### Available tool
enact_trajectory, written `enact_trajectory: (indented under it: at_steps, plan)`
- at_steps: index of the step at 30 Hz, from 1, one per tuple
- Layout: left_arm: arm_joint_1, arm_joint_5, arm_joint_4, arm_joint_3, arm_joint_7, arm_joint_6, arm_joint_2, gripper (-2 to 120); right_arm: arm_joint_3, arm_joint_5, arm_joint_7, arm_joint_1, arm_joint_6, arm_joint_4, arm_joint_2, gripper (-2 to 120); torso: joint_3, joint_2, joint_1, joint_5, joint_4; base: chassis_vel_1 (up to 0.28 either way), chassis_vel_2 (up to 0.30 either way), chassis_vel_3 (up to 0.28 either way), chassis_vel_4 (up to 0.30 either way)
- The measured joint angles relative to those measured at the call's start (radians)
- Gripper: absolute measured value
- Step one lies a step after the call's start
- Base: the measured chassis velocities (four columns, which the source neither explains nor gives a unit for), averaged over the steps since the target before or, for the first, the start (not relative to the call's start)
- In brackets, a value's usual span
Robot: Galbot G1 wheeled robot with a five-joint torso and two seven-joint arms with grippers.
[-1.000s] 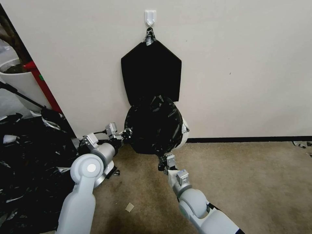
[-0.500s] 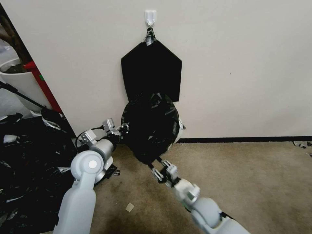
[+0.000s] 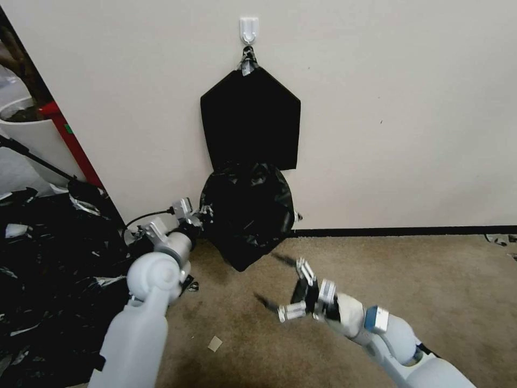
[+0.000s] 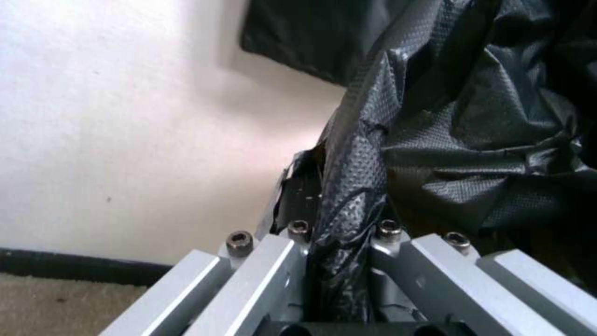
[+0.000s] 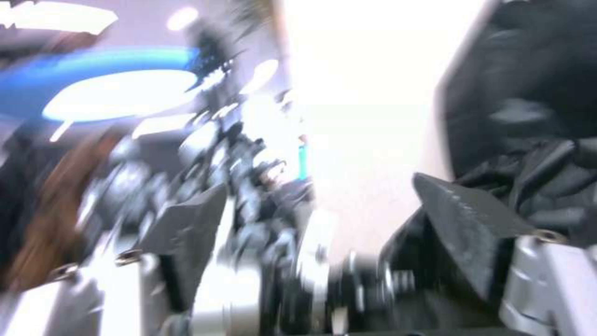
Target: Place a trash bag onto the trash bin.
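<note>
One trash bag [image 3: 246, 211], two hands: left hand [image 3: 203, 217] pinching, right hand [image 3: 291, 288] spread.

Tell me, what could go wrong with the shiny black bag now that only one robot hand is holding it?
1. The left gripper pinches just a thin fold of the trash bag, so the film might tear or slip out if it tugs.
2. The right gripper is open and apart from the bag, so that side may sag or slide off the trash bin underneath, which the bag hides almost entirely.
3. The bag hangs close under the black pack on the wall and could snag on it.
</note>
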Motion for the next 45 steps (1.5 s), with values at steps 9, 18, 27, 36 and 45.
enact_trajectory:
  at_steps: [9,18,27,36,45]
  plan:
    - [0.091,0.203,0.015,0.083,0.038,-0.124,-0.036,3,-0.156,-0.015,0.736,0.074,-0.374,0.07,0.144,43,0.0,0.0,0.0,-0.0002,0.0001,0.0,0.0,0.0,0.0]
    - [0.143,0.278,0.008,0.11,0.091,-0.177,-0.054,3,-0.202,-0.015,1.17,0.165,-0.629,-0.066,0.284,10,0.0,0.0,0.0,0.0,0.0001,0.0,0.0,0.0,0.0]
    - [0.173,0.399,0.023,0.133,0.133,-0.251,-0.067,3,-0.183,-0.005,1.284,0.262,-0.732,-0.18,0.321,0,0.0,0.0,0.0,0.0,0.0001,0.0,0.0,0.0,0.0]
    - [0.183,0.424,0.029,0.16,0.133,-0.254,-0.082,3,-0.176,-0.048,1.287,0.278,-0.773,-0.239,0.313,0,0.0,0.0,0.0,0.0,0.0,0.0,0.0,0.0,0.0]
    - [0.19,0.446,0.012,0.163,0.154,-0.254,-0.08,3,-0.143,-0.103,1.262,0.294,-0.782,-0.299,0.287,0,0.0,0.0,0.0,0.0001,0.0,0.0,0.0,0.0,0.0]
